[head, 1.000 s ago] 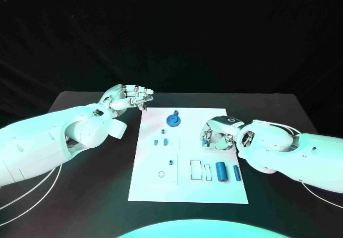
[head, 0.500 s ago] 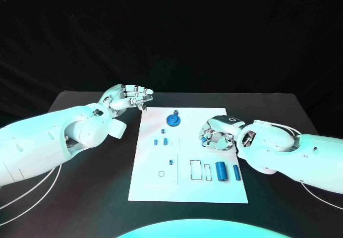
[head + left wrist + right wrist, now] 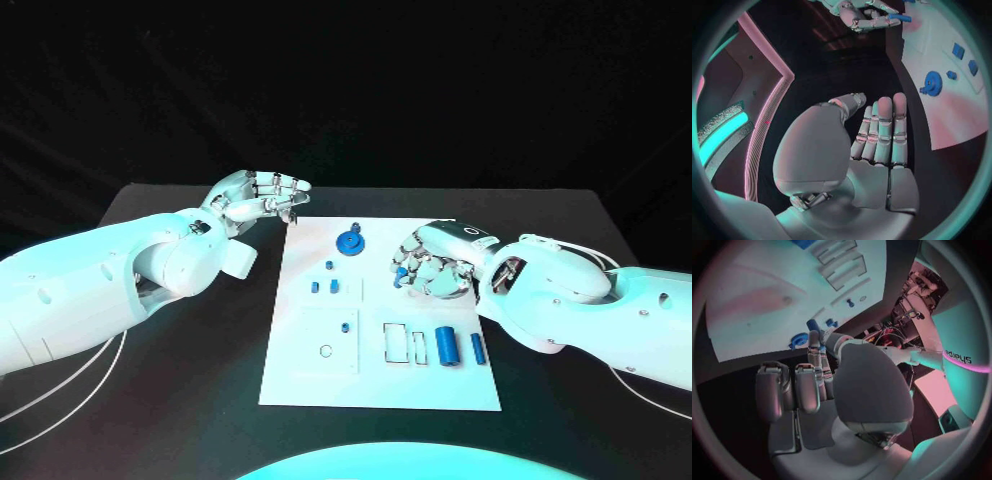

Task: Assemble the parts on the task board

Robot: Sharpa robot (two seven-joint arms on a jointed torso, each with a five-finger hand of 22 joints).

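Note:
The white task board [image 3: 382, 385] lies mid-table. A blue gear [image 3: 349, 241] stands near its far edge, with small blue pieces [image 3: 333, 286] below it. Two blue cylinders [image 3: 447, 346] lie beside empty slots [image 3: 394, 342] near the board's right edge. My right hand [image 3: 434, 266] hovers over the board's right side and pinches a small blue peg [image 3: 813, 326] between thumb and finger. The peg [image 3: 898, 18] also shows in the left wrist view. My left hand [image 3: 261, 200] is raised off the board's far left corner, fingers straight, holding nothing.
Black table [image 3: 173, 400] surrounds the board on all sides. A small ring outline [image 3: 326, 350] marks the board's lower left part. My left forearm [image 3: 130, 275] stretches over the table's left side, my right forearm [image 3: 591, 305] over its right.
My right hand has shifted a little toward the board's far side and left, still holding the blue peg. My left hand has not moved.

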